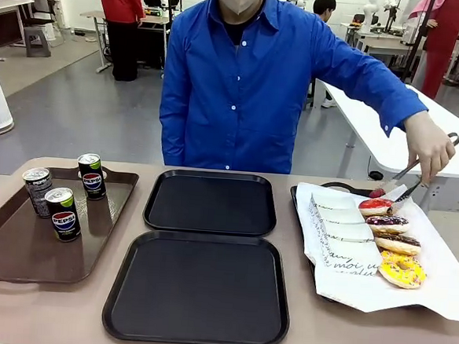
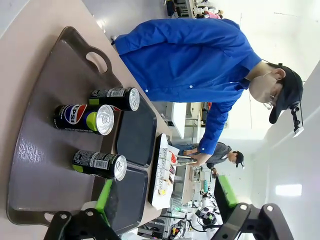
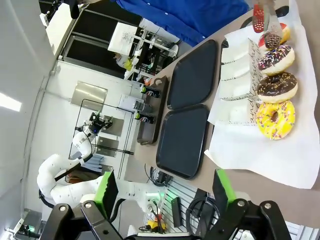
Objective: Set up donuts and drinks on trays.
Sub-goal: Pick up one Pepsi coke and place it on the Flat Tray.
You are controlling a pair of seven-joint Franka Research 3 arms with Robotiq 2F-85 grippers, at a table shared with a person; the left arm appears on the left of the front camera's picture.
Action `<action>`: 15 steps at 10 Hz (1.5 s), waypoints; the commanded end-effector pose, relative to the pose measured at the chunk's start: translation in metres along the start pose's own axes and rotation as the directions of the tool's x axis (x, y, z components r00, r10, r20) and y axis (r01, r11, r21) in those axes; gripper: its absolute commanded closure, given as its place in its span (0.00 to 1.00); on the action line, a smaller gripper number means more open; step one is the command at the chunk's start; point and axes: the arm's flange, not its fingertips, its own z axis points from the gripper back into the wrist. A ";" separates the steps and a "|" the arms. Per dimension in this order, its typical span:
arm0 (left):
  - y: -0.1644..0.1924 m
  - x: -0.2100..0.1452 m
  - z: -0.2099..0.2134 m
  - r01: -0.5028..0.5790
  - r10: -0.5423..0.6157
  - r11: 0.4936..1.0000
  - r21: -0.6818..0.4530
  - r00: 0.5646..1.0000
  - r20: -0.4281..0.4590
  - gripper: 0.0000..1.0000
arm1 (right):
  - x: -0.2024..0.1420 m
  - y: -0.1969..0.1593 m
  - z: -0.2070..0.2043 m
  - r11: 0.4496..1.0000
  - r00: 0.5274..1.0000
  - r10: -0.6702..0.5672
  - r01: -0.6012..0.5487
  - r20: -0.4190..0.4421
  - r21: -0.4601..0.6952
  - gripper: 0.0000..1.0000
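**A:** How far along?

**B:** Barely begun, I'd say. At nine o'clock on the table, three cans (image 1: 66,216) stand on the brown tray (image 1: 3,251). None has been moved over.

**A:** The black trays?

**B:** Both are bare. The far tray (image 1: 210,203) is toward twelve and the near tray (image 1: 198,289) toward six.

**A:** Donuts?

**B:** At three o'clock, four donuts (image 1: 398,244) sit in a row on white paper (image 1: 442,289) beside the boxes (image 1: 336,227). A person's hand (image 1: 430,145) has tongs (image 1: 398,182) at the red donut (image 1: 375,206), at the row's twelve o'clock end.

**A:** Claws?

**B:** The left gripper (image 2: 164,192) is spread wide and empty, facing the cans. The right gripper (image 3: 165,180) is likewise wide and holds nothing. Every can and donut remains to place.
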 end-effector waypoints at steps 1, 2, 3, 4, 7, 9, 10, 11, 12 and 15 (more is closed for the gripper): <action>0.000 0.000 0.001 0.002 -0.002 1.000 -0.010 1.000 0.000 0.00 | 0.002 0.001 0.002 1.000 1.000 0.018 -0.018 0.011 0.020 0.00; 0.000 0.000 0.001 0.002 -0.002 1.000 -0.010 1.000 0.000 0.00 | 0.002 0.001 0.002 1.000 1.000 0.018 -0.018 0.011 0.020 0.00; 0.000 0.000 0.001 0.002 -0.002 1.000 -0.010 1.000 0.000 0.00 | 0.002 0.001 0.002 1.000 1.000 0.018 -0.018 0.011 0.020 0.00; 0.000 0.000 0.001 0.002 -0.002 1.000 -0.010 1.000 0.000 0.00 | 0.002 0.001 0.002 1.000 1.000 0.018 -0.018 0.011 0.020 0.00; -0.029 -0.002 -0.011 0.086 -0.090 0.995 0.054 0.994 0.063 0.00 | 0.002 0.001 0.002 1.000 1.000 0.018 -0.018 0.011 0.020 0.00; -0.101 -0.012 -0.041 0.252 -0.272 0.949 0.191 0.958 0.086 0.00 | 0.002 0.001 0.002 1.000 1.000 0.018 -0.018 0.011 0.020 0.00; -0.126 -0.025 -0.059 0.320 -0.342 0.909 0.267 0.939 0.039 0.00 | 0.002 0.001 0.002 1.000 1.000 0.018 -0.018 0.011 0.020 0.00; -0.143 -0.041 -0.078 0.403 -0.427 0.823 0.400 0.904 -0.032 0.00 | 0.002 0.001 0.002 1.000 1.000 0.018 -0.018 0.011 0.020 0.00; -0.150 -0.062 -0.095 0.465 -0.465 0.717 0.520 0.874 -0.141 0.00 | 0.002 0.001 0.002 1.000 1.000 0.018 -0.018 0.011 0.020 0.00; -0.148 -0.121 -0.150 0.634 -0.530 0.405 0.659 0.750 -0.396 0.00 | 0.002 0.001 0.002 1.000 1.000 0.018 -0.018 0.011 0.020 0.00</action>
